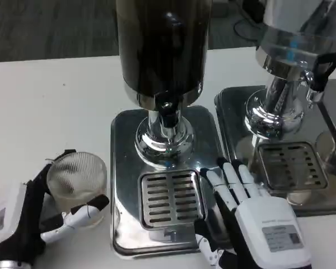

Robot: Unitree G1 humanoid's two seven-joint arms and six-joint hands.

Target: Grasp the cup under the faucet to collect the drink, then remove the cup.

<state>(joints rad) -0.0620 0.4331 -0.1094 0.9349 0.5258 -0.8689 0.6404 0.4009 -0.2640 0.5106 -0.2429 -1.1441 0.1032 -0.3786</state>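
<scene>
Head view: table seen from above.
Cup: clasped by left hand near table's front-left edge, beside dispenser base.
Right hand: rested on base, fingers apart, nothing held.

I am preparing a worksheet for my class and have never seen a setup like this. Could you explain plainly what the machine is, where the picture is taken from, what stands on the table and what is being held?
The picture comes from a camera on a humanoid robot's head or chest, looking down at a white table. Two drink dispensers stand there on shiny metal bases: a dark one in the middle with a faucet above a slotted drip grate, and a clear one to its right. The robot's left hand holds a clear ribbed cup beside the dark dispenser's base, not under the faucet. Its right hand rests open at that base's right edge, holding nothing.
</scene>
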